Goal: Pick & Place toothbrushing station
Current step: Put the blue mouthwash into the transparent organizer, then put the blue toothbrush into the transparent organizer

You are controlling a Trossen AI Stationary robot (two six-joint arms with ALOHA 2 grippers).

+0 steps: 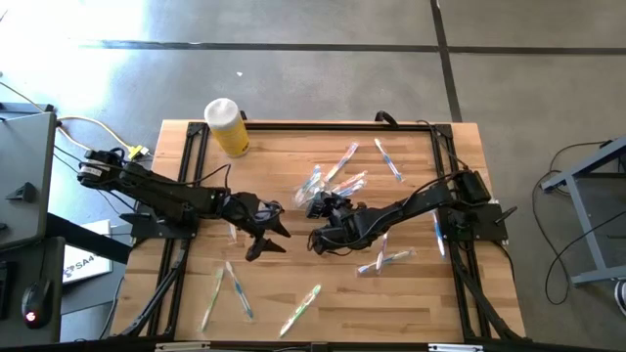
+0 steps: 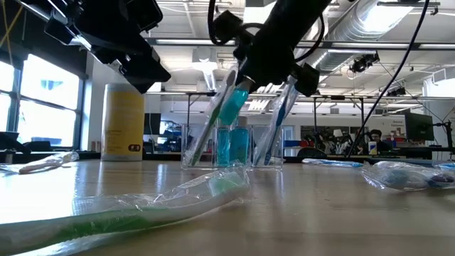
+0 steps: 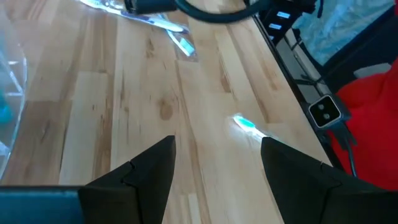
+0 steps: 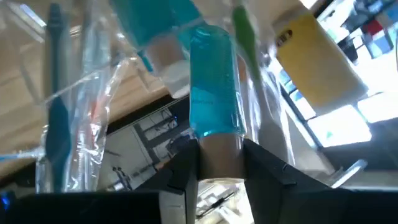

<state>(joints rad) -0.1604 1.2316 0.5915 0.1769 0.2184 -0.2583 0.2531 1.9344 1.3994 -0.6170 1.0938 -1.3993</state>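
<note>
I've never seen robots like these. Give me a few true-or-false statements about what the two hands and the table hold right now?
1. The right hand grips a teal bottle with a white cap. True.
2. The left hand holds a toothbrush. False: it is open and holds nothing.
3. The yellow bottle lies flat on its side. False: it stands upright in the low view.
4. Wrapped toothbrushes lie scattered on the wooden table. True.
5. The clear container already has toothbrushes standing in it. True.
</note>
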